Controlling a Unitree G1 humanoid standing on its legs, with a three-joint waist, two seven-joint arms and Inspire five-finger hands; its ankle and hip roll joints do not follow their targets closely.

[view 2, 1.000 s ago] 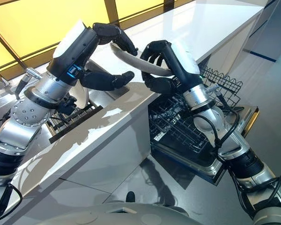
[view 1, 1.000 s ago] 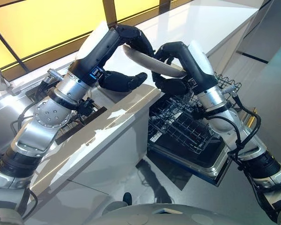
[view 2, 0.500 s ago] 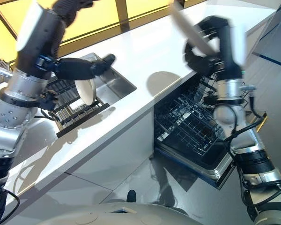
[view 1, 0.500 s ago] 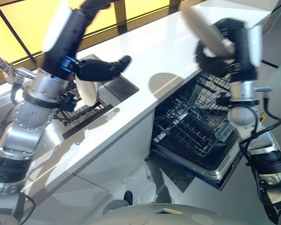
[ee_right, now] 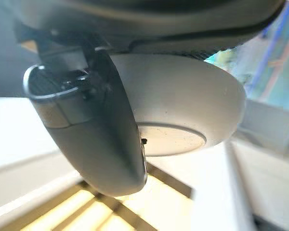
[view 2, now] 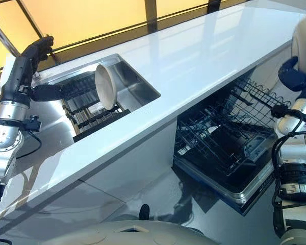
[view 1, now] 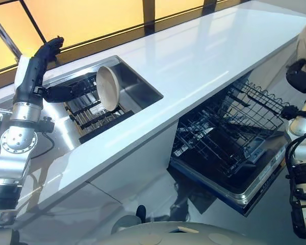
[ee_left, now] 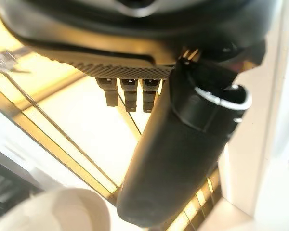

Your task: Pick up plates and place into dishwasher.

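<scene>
Right wrist view: right hand (ee_right: 91, 130) grips a white plate (ee_right: 183, 106), thumb across its underside.
Held above the open dishwasher rack (view 1: 229, 132); rigid, glazed, breakable, likely slippery, so grip at rim. Left hand (view 2: 38, 48) relaxed, empty, well away from the rack.

I can't see all of the plate (view 2: 303, 37) in my right hand (view 2: 295, 77): the head views cut it off at their right edge, and in the wrist view my thumb (ee_right: 103, 139) covers part of its underside (ee_right: 183, 120). The fingers behind it are hidden from me. The foot of the second plate (view 1: 108, 88) sits down among the sink rack (view 1: 94, 113), so I can't tell which slot it stands in. In the left wrist view a pale rim (ee_left: 62, 209) runs off the frame, too blurred to identify. The dishwasher door (view 1: 245, 190) is partly hidden beneath the pulled-out rack (view 1: 229, 133).
</scene>
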